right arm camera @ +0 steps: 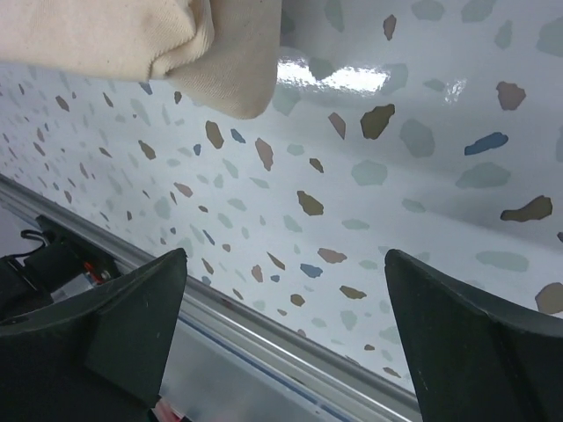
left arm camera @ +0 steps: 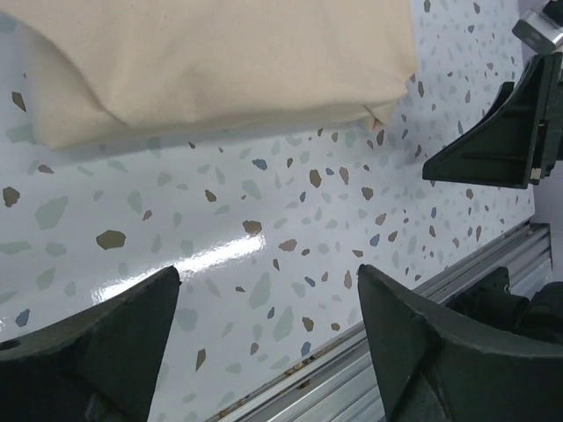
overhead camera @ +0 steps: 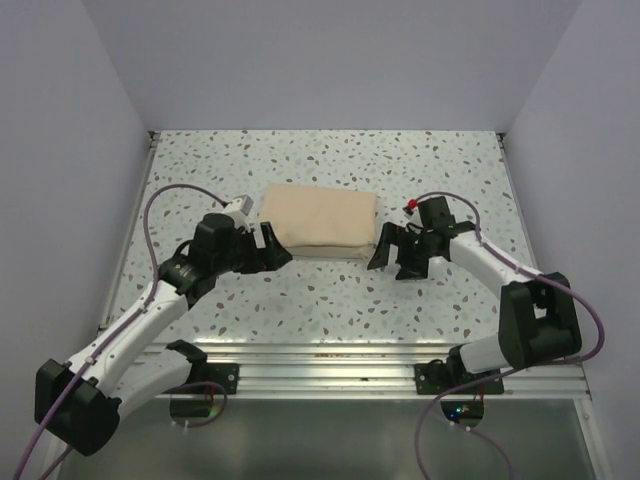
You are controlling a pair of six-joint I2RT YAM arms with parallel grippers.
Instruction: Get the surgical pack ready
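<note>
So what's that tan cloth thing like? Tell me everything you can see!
The bundle is plain tan cloth, folded into a low, puffy rectangle with soft rounded corners. It is closed, so nothing inside shows. It lies flat on the speckled table, long side across. Only the table touches it; the left gripper and right gripper sit open just off its near corners.

The surgical pack (overhead camera: 320,220) is lying flat as a folded tan cloth bundle, roughly rectangular and softly padded, resting on the speckled table (overhead camera: 330,150) near its middle and a little toward its far edge. Its long sides are running across the table's width, and its near edge is bulging in a rounded fold, casting a thin shadow on the tabletop. Only plain, smooth cloth is showing outside, with a small folded tip poking from one near corner.
</note>
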